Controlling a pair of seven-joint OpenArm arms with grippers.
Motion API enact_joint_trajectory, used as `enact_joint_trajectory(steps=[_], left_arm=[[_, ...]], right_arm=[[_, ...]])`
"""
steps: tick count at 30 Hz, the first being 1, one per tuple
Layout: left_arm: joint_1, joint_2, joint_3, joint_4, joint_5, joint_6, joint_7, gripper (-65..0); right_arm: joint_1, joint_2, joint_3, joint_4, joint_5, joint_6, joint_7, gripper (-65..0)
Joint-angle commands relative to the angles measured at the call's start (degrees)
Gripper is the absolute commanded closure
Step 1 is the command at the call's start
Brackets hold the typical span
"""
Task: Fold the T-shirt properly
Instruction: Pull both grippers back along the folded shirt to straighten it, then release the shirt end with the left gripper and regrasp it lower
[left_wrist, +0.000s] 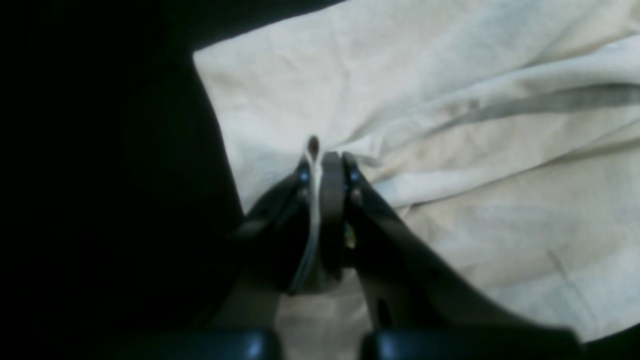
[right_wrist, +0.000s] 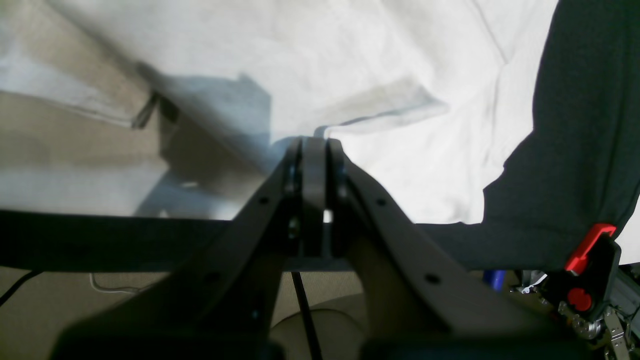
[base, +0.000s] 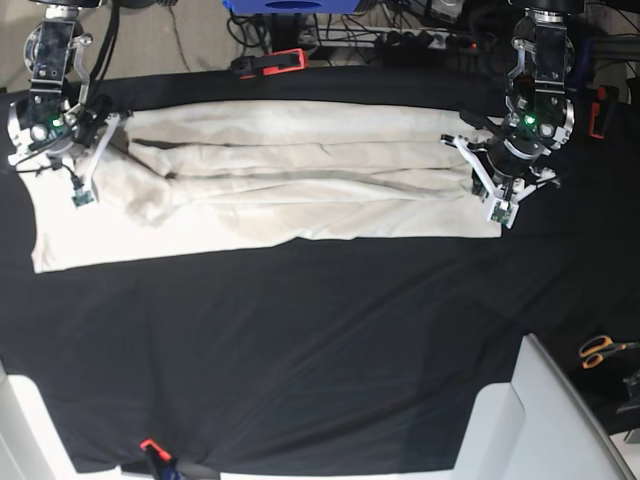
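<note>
Much of the left wrist view is lost in darkness beside the cloth, and that view is soft. The black-covered tabletop (base: 300, 340) lies bare in front; beyond it, across the far half, stretches the cream, wrinkled cotton T-shirt (base: 290, 180), folded into a long band with lengthwise creases. The left gripper (left_wrist: 325, 160) is clamped on a thin pinch of its hem, fabric showing between the dark fingers. The right gripper (right_wrist: 315, 145) is likewise closed, nipping a small fold at the opposite end. Orange-handled scissors (base: 603, 349) sit off to one side.
</note>
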Motion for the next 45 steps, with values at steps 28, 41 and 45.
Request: enact_joint_trajectory(steps=[28,41,45], left_arm=[[-0.79,1.20,-29.38,15.76,-30.56,-9.41,15.75,-26.7],[-3.60,-7.15,-31.40,-19.14,-42.61,-25.02,15.05,-26.7],[-3.60,-7.15,-29.46,-21.34,-42.61,-25.02,11.27,-26.7]], right_arm=[[0.50,-2.06,8.26,9.96,-0.13,-0.06,1.00,-39.6],[0.33,-2.06,8.08,9.96,-0.04,0.03,1.00,-39.6],[-0.02,-2.06,7.99,9.96,0.04,0.03,1.00,-39.6]])
